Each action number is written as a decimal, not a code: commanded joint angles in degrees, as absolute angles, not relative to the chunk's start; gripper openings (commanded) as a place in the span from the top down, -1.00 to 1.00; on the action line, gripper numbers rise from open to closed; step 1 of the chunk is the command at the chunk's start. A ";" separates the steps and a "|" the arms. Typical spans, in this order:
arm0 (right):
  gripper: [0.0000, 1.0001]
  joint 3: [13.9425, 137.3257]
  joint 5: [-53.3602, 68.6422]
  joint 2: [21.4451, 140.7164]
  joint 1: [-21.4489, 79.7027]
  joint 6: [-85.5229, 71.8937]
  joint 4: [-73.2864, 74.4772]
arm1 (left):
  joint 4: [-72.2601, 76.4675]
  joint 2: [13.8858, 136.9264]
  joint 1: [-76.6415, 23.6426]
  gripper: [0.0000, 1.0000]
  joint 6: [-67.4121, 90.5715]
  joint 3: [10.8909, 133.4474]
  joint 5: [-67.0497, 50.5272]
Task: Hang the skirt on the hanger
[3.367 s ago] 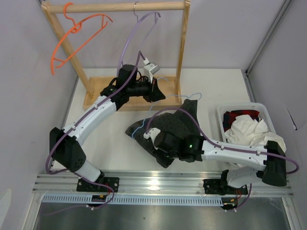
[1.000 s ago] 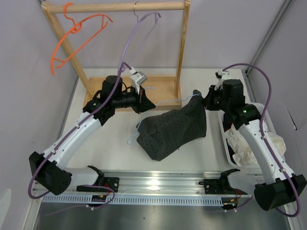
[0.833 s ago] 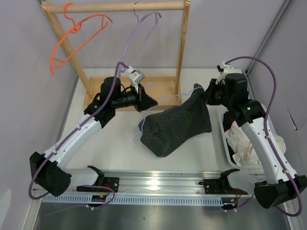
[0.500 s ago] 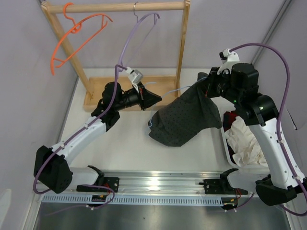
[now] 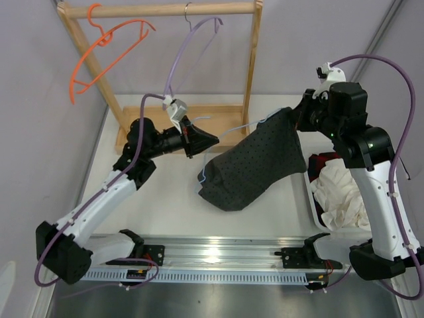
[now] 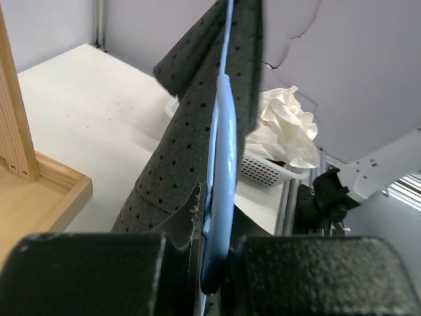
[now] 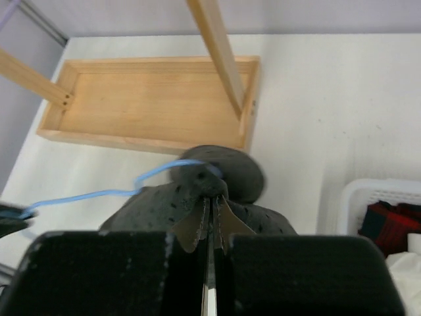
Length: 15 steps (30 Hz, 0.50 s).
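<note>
The skirt [image 5: 255, 165] is dark grey with dark dots and hangs in the air, slanting down toward the near left. The light-blue hanger [image 5: 248, 124] runs through it, with bare wire showing between my grippers. My left gripper [image 5: 199, 141] is shut on the hanger's neck, and the skirt [image 6: 177, 151] lies just beyond its fingers. My right gripper [image 5: 301, 116] is shut on the skirt's top right corner [image 7: 217, 178]. The blue wire [image 7: 99, 195] loops out to the left of it.
A wooden rack [image 5: 159, 10] with a tray base [image 7: 151, 99] stands at the back. It carries an orange hanger [image 5: 106, 50] and a purple hanger [image 5: 192, 46]. A white basket [image 5: 313, 199] at the right holds white cloth [image 5: 341, 189] and dark red cloth [image 5: 321, 161].
The right arm swung from the near side to the skirt's far right corner and took hold of it. Both grippers then raised the skirt and hanger off the table.
</note>
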<state>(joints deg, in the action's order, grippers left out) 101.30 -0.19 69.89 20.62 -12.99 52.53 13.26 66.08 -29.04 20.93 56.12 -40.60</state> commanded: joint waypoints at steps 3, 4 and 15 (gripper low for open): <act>1.00 97.39 -3.25 70.84 17.93 -11.43 49.58 | 9.07 58.88 -26.82 1.00 20.04 61.41 -45.77; 1.00 97.03 -4.12 70.84 16.89 -11.43 49.22 | 5.92 58.97 -26.63 1.00 18.91 63.00 -47.01; 1.00 92.73 2.28 71.81 10.19 -11.78 45.53 | -5.61 61.78 -24.96 1.00 18.64 70.22 -44.04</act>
